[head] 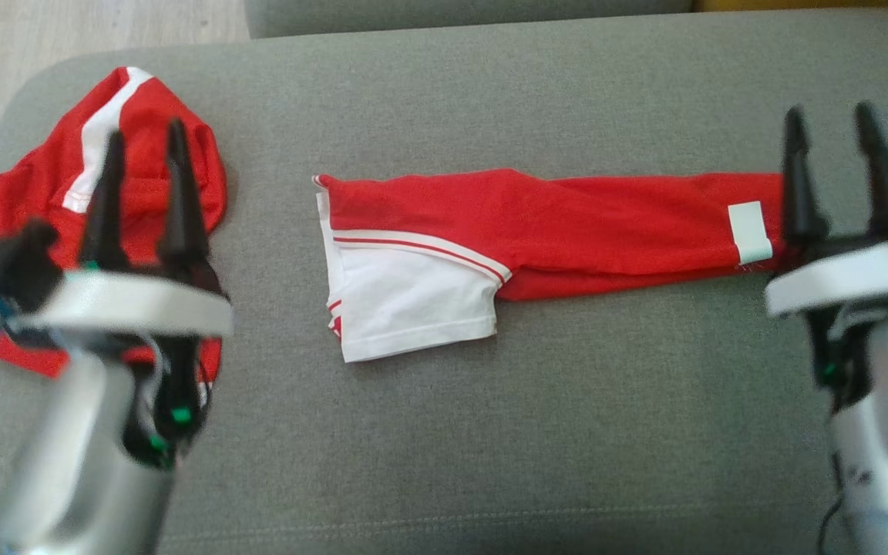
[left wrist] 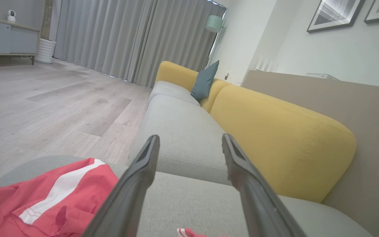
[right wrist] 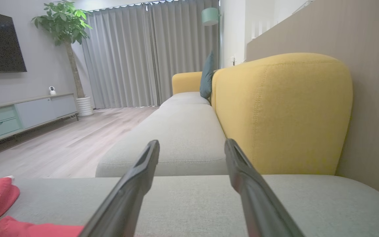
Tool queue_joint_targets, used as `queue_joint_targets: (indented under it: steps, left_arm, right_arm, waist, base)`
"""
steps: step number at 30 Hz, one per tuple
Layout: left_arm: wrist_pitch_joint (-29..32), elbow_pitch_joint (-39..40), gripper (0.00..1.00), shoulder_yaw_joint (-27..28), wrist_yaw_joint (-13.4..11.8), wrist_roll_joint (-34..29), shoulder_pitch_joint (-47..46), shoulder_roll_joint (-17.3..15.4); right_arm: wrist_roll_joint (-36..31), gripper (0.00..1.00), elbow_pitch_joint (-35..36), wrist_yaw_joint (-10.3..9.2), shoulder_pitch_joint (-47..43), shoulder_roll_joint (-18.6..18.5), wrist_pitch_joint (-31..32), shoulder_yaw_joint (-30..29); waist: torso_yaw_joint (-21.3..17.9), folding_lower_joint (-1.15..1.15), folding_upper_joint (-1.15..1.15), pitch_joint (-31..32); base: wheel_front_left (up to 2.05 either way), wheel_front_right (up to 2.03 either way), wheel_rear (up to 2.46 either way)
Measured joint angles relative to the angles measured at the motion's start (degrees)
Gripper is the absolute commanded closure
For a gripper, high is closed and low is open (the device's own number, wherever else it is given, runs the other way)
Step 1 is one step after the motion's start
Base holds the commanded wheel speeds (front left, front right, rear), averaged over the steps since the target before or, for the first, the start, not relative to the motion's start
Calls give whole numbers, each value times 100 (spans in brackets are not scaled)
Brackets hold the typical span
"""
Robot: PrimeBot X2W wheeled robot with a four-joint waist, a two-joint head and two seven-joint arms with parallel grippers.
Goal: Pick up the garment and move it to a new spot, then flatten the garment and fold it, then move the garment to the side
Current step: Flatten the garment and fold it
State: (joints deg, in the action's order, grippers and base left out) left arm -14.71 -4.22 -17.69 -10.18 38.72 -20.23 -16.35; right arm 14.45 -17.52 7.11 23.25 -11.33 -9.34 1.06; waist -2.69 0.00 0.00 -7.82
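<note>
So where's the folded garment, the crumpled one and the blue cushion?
folded garment (head: 606,231): head view, red middle.
crumpled garment (head: 35,185): head view, red fabric.
blue cushion (left wrist: 205,80): left wrist view, centre.

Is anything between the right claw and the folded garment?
Nothing visible: the open right claw sits at the folded garment's right end. The crumpled garment lies far left, beneath the left claw.

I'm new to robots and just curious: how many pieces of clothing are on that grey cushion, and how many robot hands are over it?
Red clothes: 2, the crumpled garment and the flat garment
Robot hands: 2, the left gripper and the right gripper, both open and empty
Total: 4
</note>
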Motion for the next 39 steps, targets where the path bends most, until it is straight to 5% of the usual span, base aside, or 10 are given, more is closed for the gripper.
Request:
queue_joint_targets:
  steps: [12,23,39]
  left_arm:
    - [0,-75,0,760,833,-1475,1259,1001]
    - [0,-256,0,1131,1374,-1857,964,1203]
    - [0,-357,0,1289,1629,-2000,726,1356]
  right_arm:
    - [-561,0,282,0,-976,661,-132,-254]
    - [-811,0,-736,0,-184,814,1126,-1900]
    - [-2098,0,-1927,0,922,856,1948,-3329]
  waist:
    - [98,0,0,34]
    - [261,0,0,-363]
    - [489,0,0,-988]
  base:
    - [0,0,0]
    - [0,0,0]
    - [0,0,0]
